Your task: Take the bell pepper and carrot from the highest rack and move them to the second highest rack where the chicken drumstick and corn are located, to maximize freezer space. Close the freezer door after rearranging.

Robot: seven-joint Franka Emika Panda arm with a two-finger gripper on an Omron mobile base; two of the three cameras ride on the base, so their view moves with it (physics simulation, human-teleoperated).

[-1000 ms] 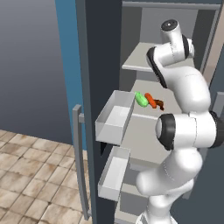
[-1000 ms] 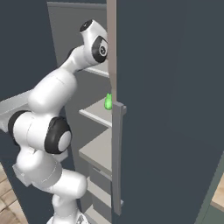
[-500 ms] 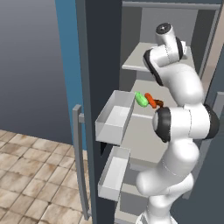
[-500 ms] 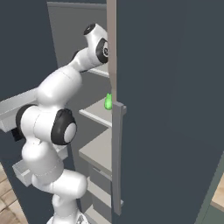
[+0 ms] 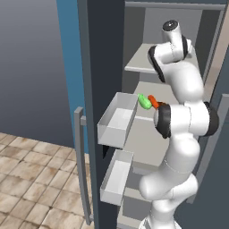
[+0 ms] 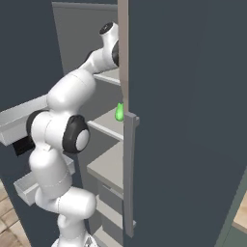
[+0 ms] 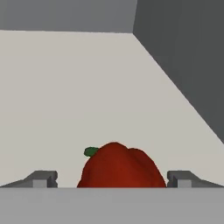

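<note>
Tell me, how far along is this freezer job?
The carrot looks moved already. In hand: the round red bell pepper sits on the pale top shelf between the open pincer's tips, not gripped. Left: carry it to the shelf below with the green and orange items, then shut the dark freezer door.

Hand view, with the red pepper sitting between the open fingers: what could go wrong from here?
1. The red bell pepper is round and sits low between the spread fingertips; closing off-centre could squeeze it out or roll it across the pale shelf.
2. The grey side wall is close on one side, so lifting or swinging out could clip it.
3. The green and orange items lie on the lower shelf; placing the pepper carelessly could knock them.
</note>
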